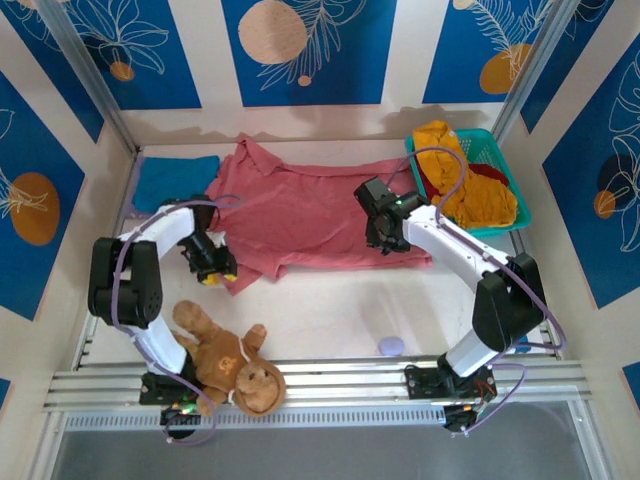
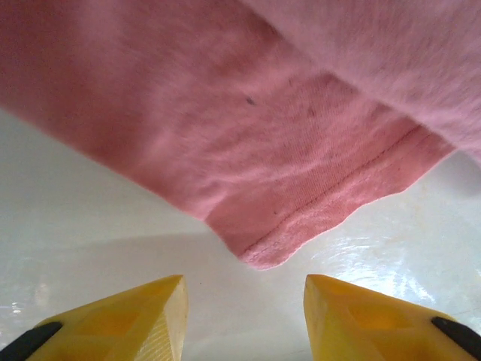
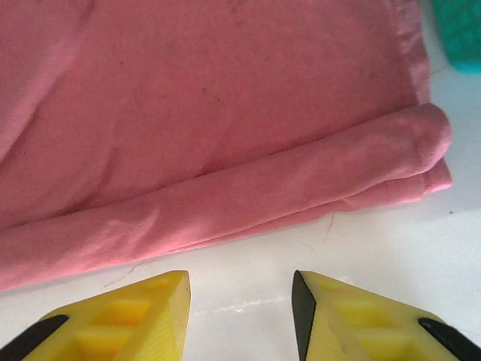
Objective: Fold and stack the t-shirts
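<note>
A large salmon-pink t-shirt (image 1: 310, 212) lies spread across the middle of the white table, its near edge folded over. A blue t-shirt (image 1: 176, 180) lies folded at the back left. Mustard-yellow (image 1: 468, 195) and dark red (image 1: 491, 172) t-shirts sit in the basket. My left gripper (image 1: 216, 270) is open just off the pink shirt's near-left corner (image 2: 264, 252); its yellow fingertips (image 2: 154, 312) hold nothing. My right gripper (image 1: 386, 240) is open at the shirt's near-right folded edge (image 3: 225, 199), with bare table between its fingertips (image 3: 331, 308).
A teal mesh basket (image 1: 482, 133) stands at the back right, and its corner (image 3: 460, 30) shows past the shirt. A brown plush monkey (image 1: 228, 365) lies by the left arm's base. A small lavender object (image 1: 391, 346) sits near the front rail (image 1: 330, 385).
</note>
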Controlling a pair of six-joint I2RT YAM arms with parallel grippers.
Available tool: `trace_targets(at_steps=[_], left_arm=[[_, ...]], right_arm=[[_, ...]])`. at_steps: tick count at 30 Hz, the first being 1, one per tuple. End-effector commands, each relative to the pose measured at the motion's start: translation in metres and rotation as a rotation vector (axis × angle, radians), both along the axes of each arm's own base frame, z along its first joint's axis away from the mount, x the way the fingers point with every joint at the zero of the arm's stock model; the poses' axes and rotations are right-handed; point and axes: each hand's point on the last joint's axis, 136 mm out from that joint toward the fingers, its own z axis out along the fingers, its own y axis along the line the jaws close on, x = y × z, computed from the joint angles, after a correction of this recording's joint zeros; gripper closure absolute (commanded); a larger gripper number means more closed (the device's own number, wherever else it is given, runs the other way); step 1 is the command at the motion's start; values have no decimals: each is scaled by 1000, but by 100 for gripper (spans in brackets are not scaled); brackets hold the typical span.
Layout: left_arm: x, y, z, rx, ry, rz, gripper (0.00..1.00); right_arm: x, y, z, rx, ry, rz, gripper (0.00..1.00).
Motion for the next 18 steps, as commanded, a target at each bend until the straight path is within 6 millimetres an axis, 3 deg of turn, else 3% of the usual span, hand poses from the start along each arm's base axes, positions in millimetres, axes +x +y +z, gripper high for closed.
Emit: trace_targets(at_steps=[1,5,14,18], left_arm=[[-2,-3,-10,33,-7,13,57],[-6,-4,-25,37,13,16,66],[-14,-14,-42,46,37,-10,75],[-13,-10,-38,69,18,-18,96]], right_arm=[[3,14,1,43,9,8,58],[2,13,0,44,9,12,59],[1,9,-2,45,17,9,60],[0,9,-1,48,18,12,61]])
